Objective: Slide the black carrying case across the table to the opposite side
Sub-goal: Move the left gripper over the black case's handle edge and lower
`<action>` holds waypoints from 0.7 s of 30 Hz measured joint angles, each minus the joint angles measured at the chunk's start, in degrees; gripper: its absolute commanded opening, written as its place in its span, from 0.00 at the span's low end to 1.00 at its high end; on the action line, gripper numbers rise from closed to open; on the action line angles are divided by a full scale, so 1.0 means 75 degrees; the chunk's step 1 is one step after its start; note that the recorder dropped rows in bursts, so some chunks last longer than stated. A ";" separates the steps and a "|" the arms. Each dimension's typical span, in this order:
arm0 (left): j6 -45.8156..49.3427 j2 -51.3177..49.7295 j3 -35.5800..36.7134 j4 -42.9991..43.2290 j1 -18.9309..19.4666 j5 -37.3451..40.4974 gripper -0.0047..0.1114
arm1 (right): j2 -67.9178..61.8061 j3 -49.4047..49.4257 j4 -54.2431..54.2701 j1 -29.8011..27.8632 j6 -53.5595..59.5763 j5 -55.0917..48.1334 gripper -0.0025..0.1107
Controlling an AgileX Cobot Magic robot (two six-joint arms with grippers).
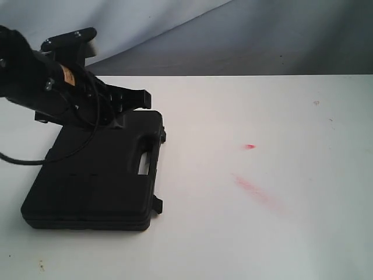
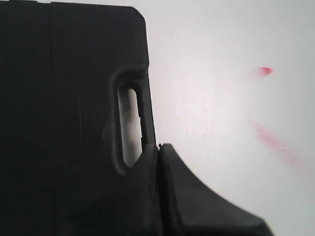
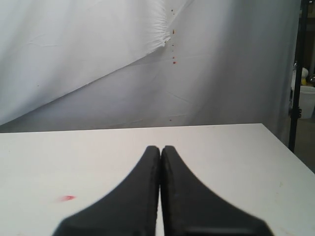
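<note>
Closest in: left gripper, jaws pressed flat together, nothing between them, tips in the air well above the black carrying case. Touching the plastic or hovering above it? Hovering, not touching yet.

Over to the case: lying flat on the left part of the table, handle slot facing the middle, a whole stretch of bare white top to cross. Just 2 red marks out there, a small spot and a long smear, both well apart from the case.

Right gripper: also closed, empty, above bare table on the far side, no part in this yet.

Now the worries. Contact still to come, and it could land near 1 end of the handle edge, not the middle, so likely to swing the case round instead of sliding it straight. Rounded, slick rim, so easy for closed tips to skid off onto the table or ride up over the lid. Tips dropping into the slot: a snag, maybe a lifted edge. Too much downward press: a stuck, juddering case.
</note>
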State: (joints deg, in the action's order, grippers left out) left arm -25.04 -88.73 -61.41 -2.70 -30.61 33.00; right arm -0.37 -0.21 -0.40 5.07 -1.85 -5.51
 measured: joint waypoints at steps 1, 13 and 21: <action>0.0000 -0.0122 -0.0175 0.0000 0.0000 0.0166 0.04 | 0.0000 0.0000 0.0000 0.0000 0.0000 0.0000 0.02; 0.0016 -0.1460 -0.2298 0.0015 -0.0108 0.1975 0.04 | 0.0000 0.0000 0.0000 0.0000 0.0000 0.0000 0.02; 0.0016 -0.2169 -0.3496 -0.0024 -0.0239 0.2853 0.04 | 0.0000 0.0000 0.0000 0.0000 0.0000 0.0000 0.02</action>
State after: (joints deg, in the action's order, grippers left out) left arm -24.92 -105.00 -87.63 -2.88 -32.40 54.39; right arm -0.37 -0.21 -0.40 5.07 -1.85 -5.51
